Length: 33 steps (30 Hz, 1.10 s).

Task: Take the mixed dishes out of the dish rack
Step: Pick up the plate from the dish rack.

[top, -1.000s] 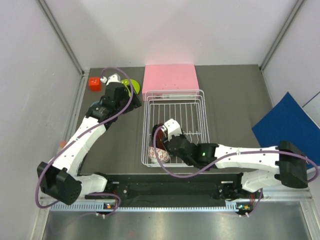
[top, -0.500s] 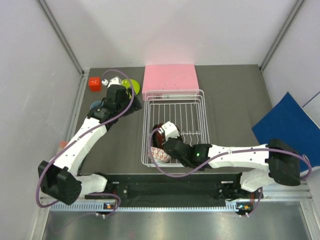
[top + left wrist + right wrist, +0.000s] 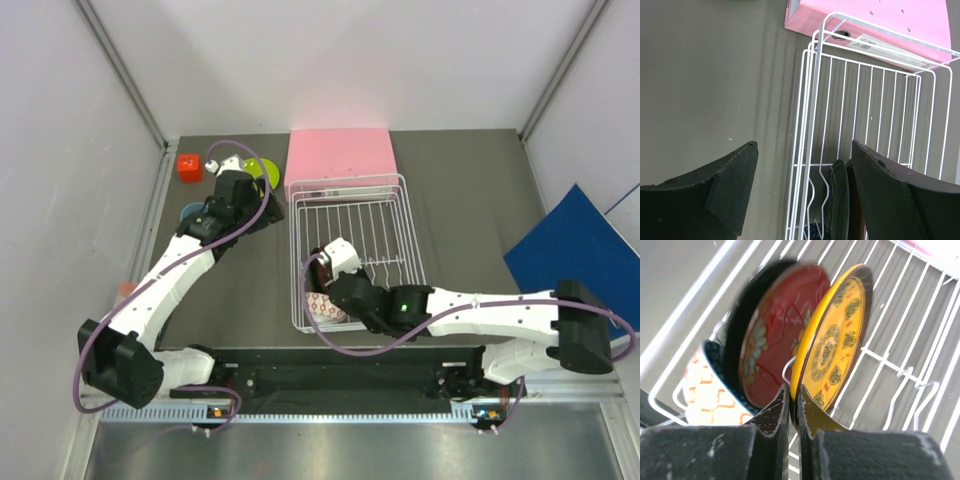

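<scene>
The yellow-amber patterned plate point(image 3: 835, 345) stands on edge in the dish rack point(image 3: 810, 100), packed beside the black-and-red plate point(image 3: 775, 335) and the small patterned bowl point(image 3: 702, 385), so only its rim offers a hold. The right gripper point(image 3: 791, 397) is clenched on that rim, the plate rising just beyond its fingertips. The left gripper point(image 3: 804, 145) hangs wide apart, holding nothing, over the rack's left edge

Far half of dish rack point(image 3: 810, 100) free; near end jammed: bowl point(image 3: 705, 385), black-and-red plate point(image 3: 777, 335), yellow-amber plate point(image 3: 835, 340) packed close; pink box point(image 3: 338, 155) just behind.
</scene>
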Each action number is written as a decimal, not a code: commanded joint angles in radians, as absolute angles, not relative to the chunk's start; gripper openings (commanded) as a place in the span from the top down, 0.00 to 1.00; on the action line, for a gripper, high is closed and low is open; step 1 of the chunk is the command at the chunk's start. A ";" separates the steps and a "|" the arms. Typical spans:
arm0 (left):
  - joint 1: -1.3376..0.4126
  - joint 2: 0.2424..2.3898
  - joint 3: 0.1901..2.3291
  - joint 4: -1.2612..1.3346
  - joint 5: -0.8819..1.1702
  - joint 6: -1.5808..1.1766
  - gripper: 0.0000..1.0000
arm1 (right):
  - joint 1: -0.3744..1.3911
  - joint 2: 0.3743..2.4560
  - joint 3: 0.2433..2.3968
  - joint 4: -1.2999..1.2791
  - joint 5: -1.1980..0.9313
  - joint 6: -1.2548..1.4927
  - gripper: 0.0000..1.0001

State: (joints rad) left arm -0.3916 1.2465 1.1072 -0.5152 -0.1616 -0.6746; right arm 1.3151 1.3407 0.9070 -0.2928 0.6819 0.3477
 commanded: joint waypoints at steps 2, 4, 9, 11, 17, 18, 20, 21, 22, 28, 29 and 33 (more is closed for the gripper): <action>-0.393 1.239 1.106 -0.459 -0.155 -0.673 0.20 | 1.341 1.224 1.025 -0.406 0.796 0.240 1.00; -0.393 1.244 1.106 -0.459 -0.152 -0.673 0.20 | 1.351 1.189 1.043 -0.420 0.805 0.210 1.00; -0.393 1.250 1.115 -0.459 -0.134 -0.673 0.20 | 1.382 1.102 1.008 -0.394 0.799 0.082 1.00; -0.393 1.252 1.129 -0.462 -0.124 -0.664 0.21 | 1.410 1.048 0.942 -0.336 0.810 -0.035 1.00; -0.394 1.282 1.209 -0.500 -0.040 -0.608 0.22 | 1.482 0.916 0.772 -0.181 0.827 -0.354 1.00; -0.397 1.288 1.225 -0.526 -0.014 -0.598 0.23 | 1.488 0.908 0.767 -0.181 0.828 -0.380 1.00; -0.413 1.316 1.282 -0.561 -0.008 -0.559 0.23 | 1.493 0.894 0.750 -0.172 0.834 -0.468 1.00; -0.422 1.336 1.302 -0.599 -0.005 -0.543 0.23 | 1.500 0.893 0.743 -0.166 0.845 -0.498 1.00; -0.442 1.344 1.345 -0.621 -0.005 -0.513 0.24 | 1.505 0.890 0.735 -0.146 0.847 -0.565 1.00; -0.524 1.381 1.456 -0.736 0.081 -0.413 0.26 | 1.543 0.864 0.634 -0.008 0.865 -0.828 1.00; -0.535 1.381 1.465 -0.750 0.090 -0.404 0.26 | 1.543 0.859 0.618 -0.006 0.859 -0.850 1.00; -0.598 1.382 1.479 -0.790 0.107 -0.359 0.27 | 1.554 0.844 0.588 0.040 0.807 -0.940 1.00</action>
State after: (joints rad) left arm -0.5518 1.3838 1.4372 -0.7189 0.0574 -0.4389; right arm 1.5337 0.8818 0.6006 -0.0856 0.8322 -0.7727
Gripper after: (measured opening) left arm 0.734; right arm 0.029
